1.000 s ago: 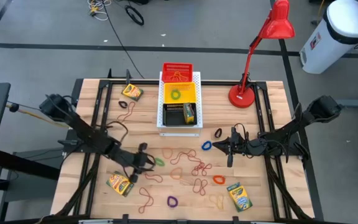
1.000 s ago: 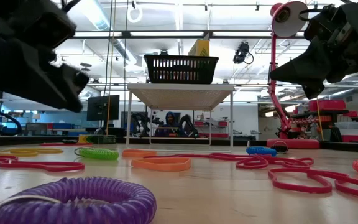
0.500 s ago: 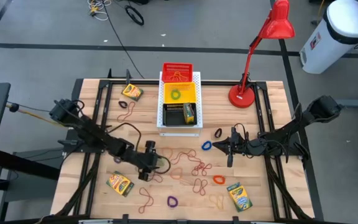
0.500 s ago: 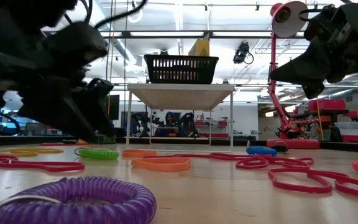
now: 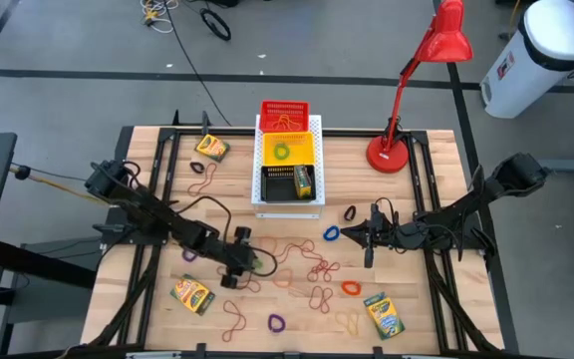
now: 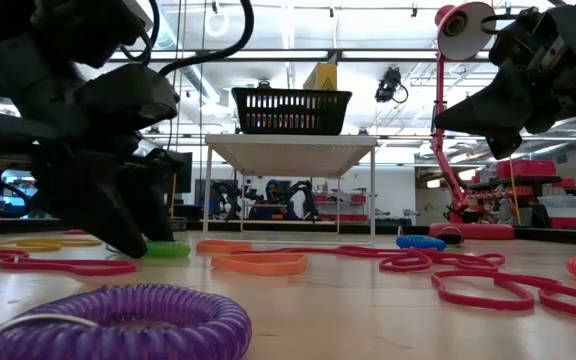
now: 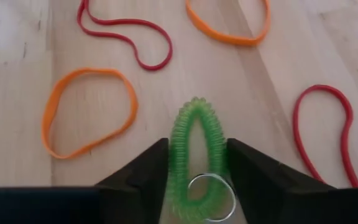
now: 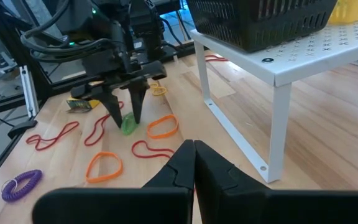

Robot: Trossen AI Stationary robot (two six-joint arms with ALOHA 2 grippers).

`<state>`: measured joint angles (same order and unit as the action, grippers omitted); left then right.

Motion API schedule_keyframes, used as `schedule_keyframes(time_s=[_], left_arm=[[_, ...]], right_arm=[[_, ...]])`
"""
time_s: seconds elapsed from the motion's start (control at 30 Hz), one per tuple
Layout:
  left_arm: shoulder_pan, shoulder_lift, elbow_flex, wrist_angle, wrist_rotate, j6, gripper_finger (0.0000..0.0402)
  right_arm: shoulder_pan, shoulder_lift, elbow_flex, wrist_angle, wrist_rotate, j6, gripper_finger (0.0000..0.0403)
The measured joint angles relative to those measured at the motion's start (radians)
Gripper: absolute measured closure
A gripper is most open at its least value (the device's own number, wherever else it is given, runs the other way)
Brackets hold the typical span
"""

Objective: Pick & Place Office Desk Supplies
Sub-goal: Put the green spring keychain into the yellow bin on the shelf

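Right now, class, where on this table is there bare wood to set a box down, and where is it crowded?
Bare wood lies between the red lamp base and the right gripper, and left of the white board below the upper crayon box. Crowded: the middle front, where rubber bands tangle beside the left gripper.

Two dark, matte, multi-joint arms carry black looped cables; each ends in two black wedge-shaped fingers point(image 7: 142, 171).

Left tool point(image 5: 250, 262) sits low at the table, fingers spread; right tool point(image 5: 351, 235) hovers, fingers together.
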<state>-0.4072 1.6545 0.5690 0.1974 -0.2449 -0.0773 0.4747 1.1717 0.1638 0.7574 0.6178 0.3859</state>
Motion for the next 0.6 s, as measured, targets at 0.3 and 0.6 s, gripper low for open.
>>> schedule_keyframes(time_s=[0.3, 0.6], left_arm=[[-0.054, -0.118, -0.006, -0.12, 0.011, 0.087, 0.0375], [-0.089, -0.541, -0.005, -0.255, -0.221, 0.137, 0.0395]], right_arm=[[0.0, 0.0, 0.0, 0.0, 0.0, 0.0, 0.0396], [0.0, 0.0, 0.0, 0.0, 0.0, 0.0, 0.0396]])
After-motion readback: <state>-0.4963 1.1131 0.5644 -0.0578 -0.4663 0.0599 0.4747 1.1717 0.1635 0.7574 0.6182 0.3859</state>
